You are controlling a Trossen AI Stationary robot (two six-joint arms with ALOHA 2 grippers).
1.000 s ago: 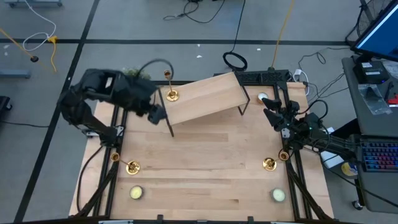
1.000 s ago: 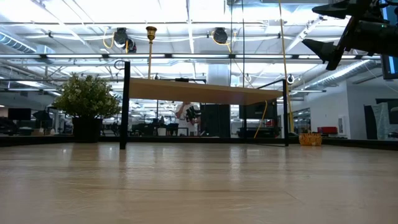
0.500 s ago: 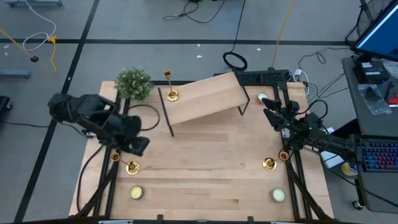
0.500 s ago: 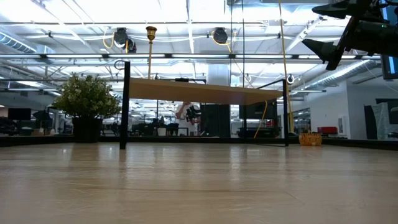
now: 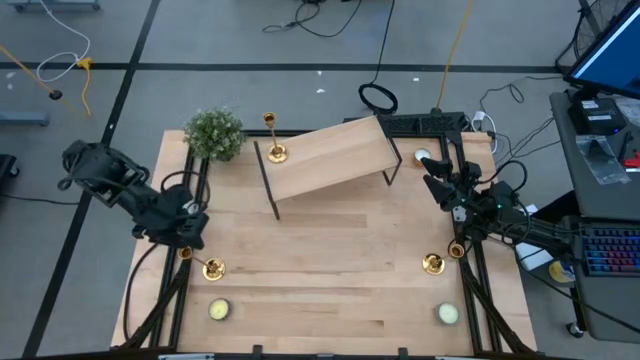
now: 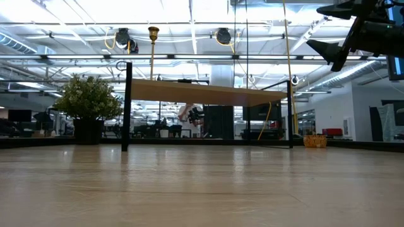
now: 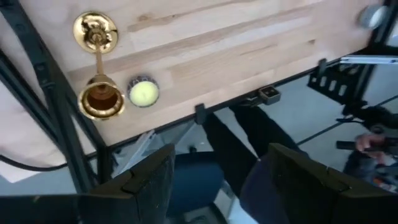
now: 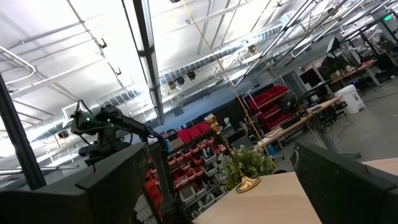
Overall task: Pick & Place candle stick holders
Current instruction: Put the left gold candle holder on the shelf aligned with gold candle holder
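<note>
We've got three gold candle stick holders here: one (image 5: 275, 140) stands on the raised wooden shelf (image 5: 330, 160) at the far left corner, one (image 5: 212, 267) sits near-left on the worktop (image 5: 330, 260), and one (image 5: 433, 263) near-right. The left end effector (image 5: 190, 235) hovers at the left edge, just beside the near-left holder, fingers apart, empty. The right end effector (image 5: 432, 180) waits at the far right, fingers wide apart, holding nothing. A potted plant (image 5: 214, 133) sits far-left.
</note>
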